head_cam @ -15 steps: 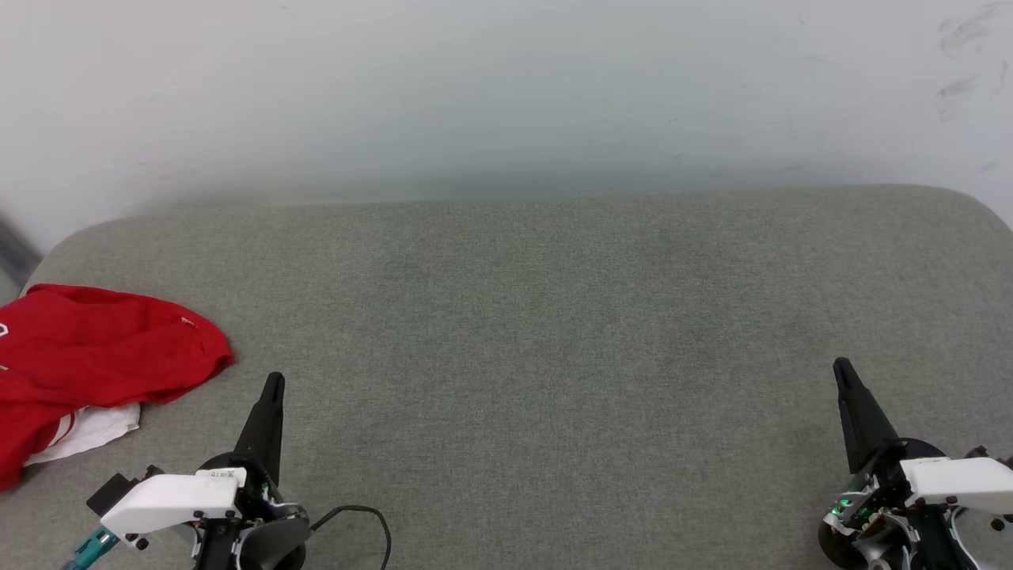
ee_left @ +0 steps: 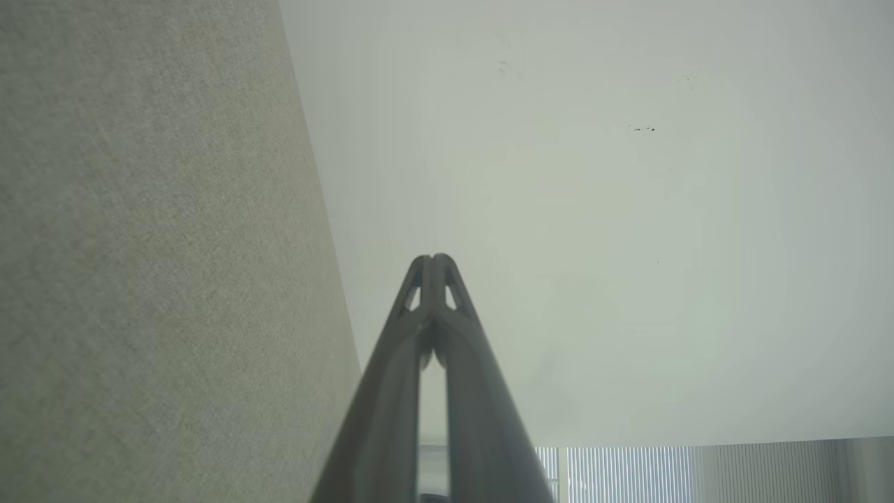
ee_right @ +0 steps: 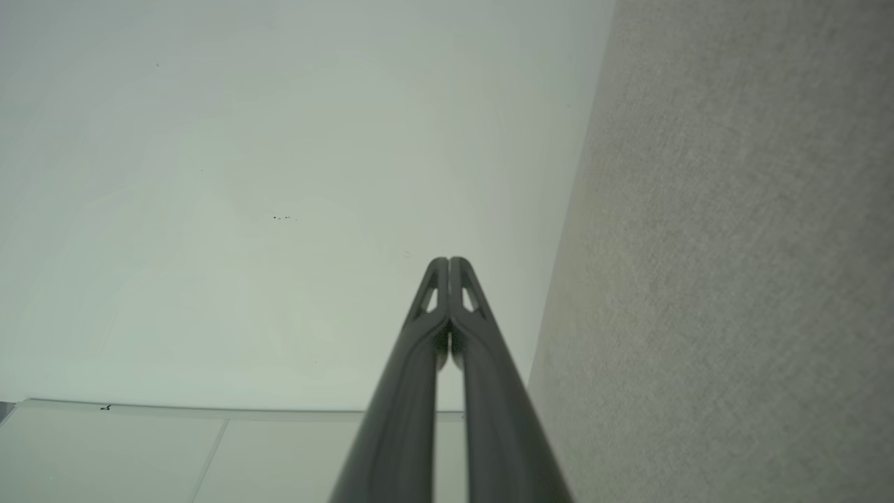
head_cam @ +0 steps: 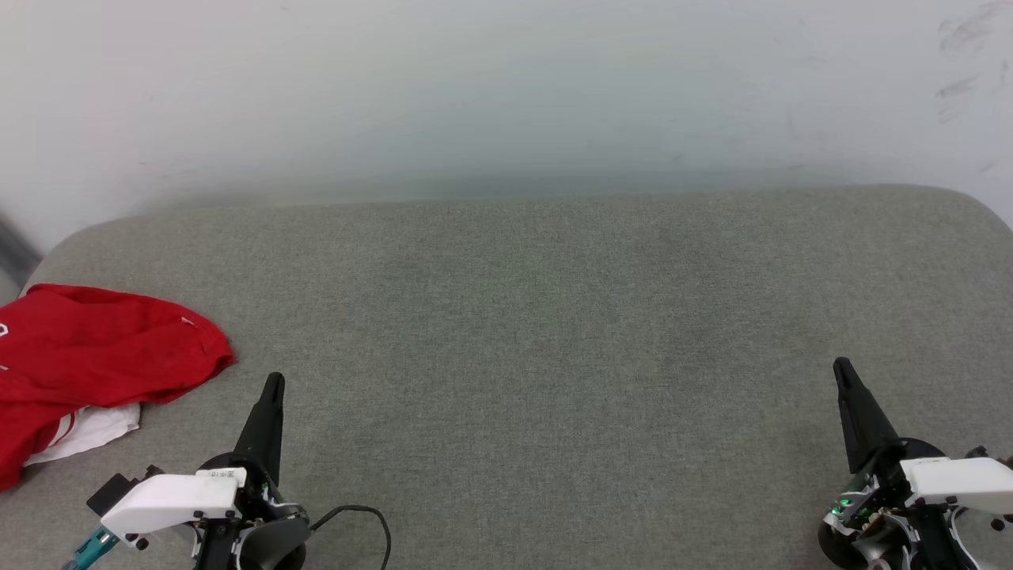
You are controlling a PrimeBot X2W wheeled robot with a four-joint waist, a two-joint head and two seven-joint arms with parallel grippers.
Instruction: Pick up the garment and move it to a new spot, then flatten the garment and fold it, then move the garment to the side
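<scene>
The garment [head_cam: 103,348], a red jersey, lies crumpled at the far left of the grey upholstered surface [head_cam: 554,317], close to its rounded left corner. It runs out of the head view at the left edge, so its full extent cannot be judged. Condition as seen: bunched red cloth in soft folds, with a white sleeve [head_cam: 91,427] edged in red-and-white striped trim poking out from under its near side. No lettering can be read, only small white marks. The heap has no clear long axis; the visible part stretches roughly from far to near along the left edge, with one lobe reaching rightward. Governing relation: the garment lies to the left of the left gripper [head_cam: 273,384] and slightly beyond it, near but not touching. The right gripper [head_cam: 841,368] stands at the opposite side, well apart from the cloth, so the left arm is plainly the nearer. Both grippers are pressed together tip to tip and hold nothing; in the left wrist view the fingers [ee_left: 387,405] meet against the white wall [ee_left: 594,209]. Assessment: the pick-up is not yet begun. The left arm would need to swing leftward and part its fingers before closing on the nearest red lobe.
</scene>
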